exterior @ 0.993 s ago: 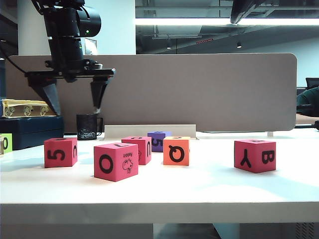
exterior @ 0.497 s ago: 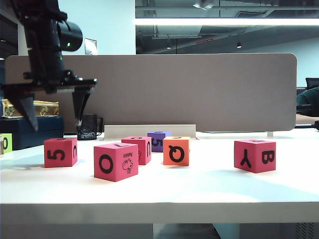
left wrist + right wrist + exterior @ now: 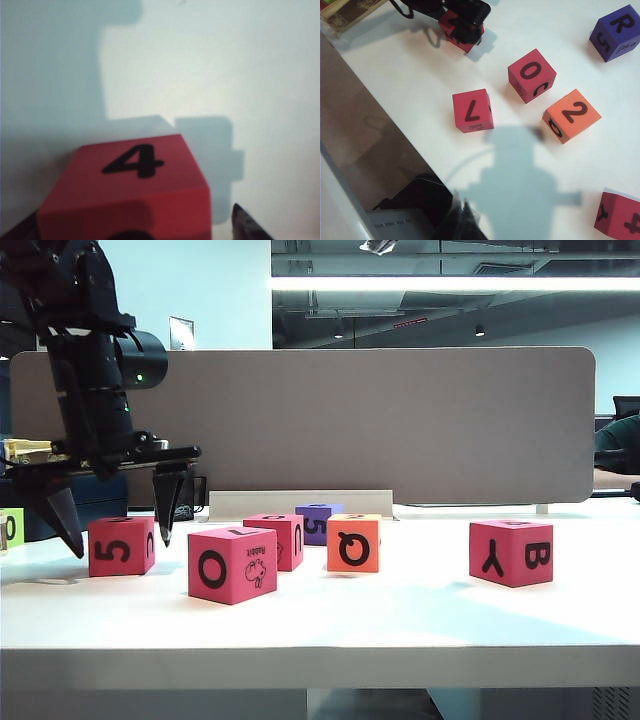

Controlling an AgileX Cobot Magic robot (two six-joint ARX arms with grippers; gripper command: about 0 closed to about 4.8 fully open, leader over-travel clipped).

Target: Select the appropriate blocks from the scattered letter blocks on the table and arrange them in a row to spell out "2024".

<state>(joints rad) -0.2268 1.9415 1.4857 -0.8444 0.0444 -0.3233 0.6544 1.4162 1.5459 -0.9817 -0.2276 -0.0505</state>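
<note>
On the white table (image 3: 400, 610) stand the scattered letter blocks. At the far left, a pinkish-red cube marked 5 (image 3: 120, 545) sits between the fingers of my open left gripper (image 3: 118, 543), one finger on each side, apart from it. In the left wrist view this cube (image 3: 130, 190) shows a 4 on top, and the gripper (image 3: 130, 231) straddles it. Further right are the bold O cube (image 3: 232, 563), the pinkish-red cube (image 3: 280, 538) behind it, the purple cube (image 3: 318, 523), the orange Q cube (image 3: 354, 543) and the Y and B cube (image 3: 511, 552). My right gripper (image 3: 462, 220) hangs high above the table, shut and empty.
A beige partition (image 3: 400, 420) closes the back. A black mug (image 3: 175, 495) and a dark box (image 3: 60, 505) stand at the back left, a green block (image 3: 10, 527) at the left edge. From above, the orange cube (image 3: 571, 115) shows a 2 and one red cube (image 3: 532, 75) a 0.
My left gripper has moved left and come down, from above the cubes to around the cube marked 5. It stayed open. No block has moved.
</note>
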